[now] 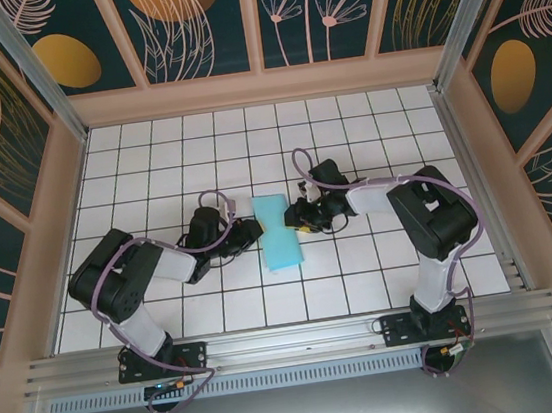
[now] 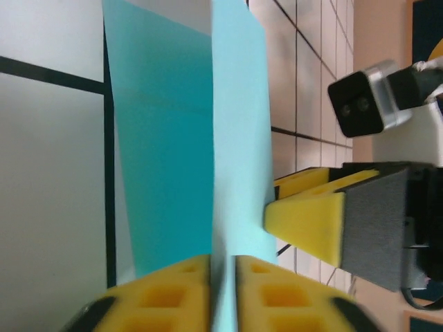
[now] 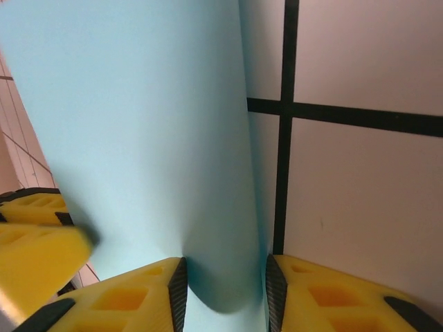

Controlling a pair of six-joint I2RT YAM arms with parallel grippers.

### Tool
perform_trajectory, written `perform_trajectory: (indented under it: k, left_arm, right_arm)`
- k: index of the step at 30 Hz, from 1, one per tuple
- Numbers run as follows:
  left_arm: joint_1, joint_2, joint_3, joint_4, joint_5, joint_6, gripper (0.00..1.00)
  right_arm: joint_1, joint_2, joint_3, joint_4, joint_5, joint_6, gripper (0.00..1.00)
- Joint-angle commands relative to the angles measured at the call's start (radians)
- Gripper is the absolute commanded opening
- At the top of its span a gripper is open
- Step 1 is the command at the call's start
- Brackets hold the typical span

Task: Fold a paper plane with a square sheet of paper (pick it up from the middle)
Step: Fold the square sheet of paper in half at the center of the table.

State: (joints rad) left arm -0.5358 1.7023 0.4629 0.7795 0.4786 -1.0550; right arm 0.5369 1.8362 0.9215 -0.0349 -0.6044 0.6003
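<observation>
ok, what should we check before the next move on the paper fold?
1. The paper sits between the fingers of the left end effector: ok.
2. Left grip is firm: cannot tell, a narrow gap shows.
3. The paper sits between the fingers of the right end effector: ok.
4. Right pinch is made: not ok, its jaws stand apart around a rounded bulge.
5. The two end effectors are apart from each other: ok, the paper stands between them.
</observation>
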Motion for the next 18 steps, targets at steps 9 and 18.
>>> perform_trajectory:
  k: [9,18]
  left_arm:
    - [0.002,-0.175,0.094,-0.331,-0.207,0.113,0.65]
    - [0.007,-0.254,0.102,-0.437,-0.335,0.16,0.96]
  right_arm:
    - [0.026,0.098,0.023,-0.117,0.18,-0.038,0.32]
    - [0.031,0.139,0.048,-0.167,0.23,-0.081,0.31]
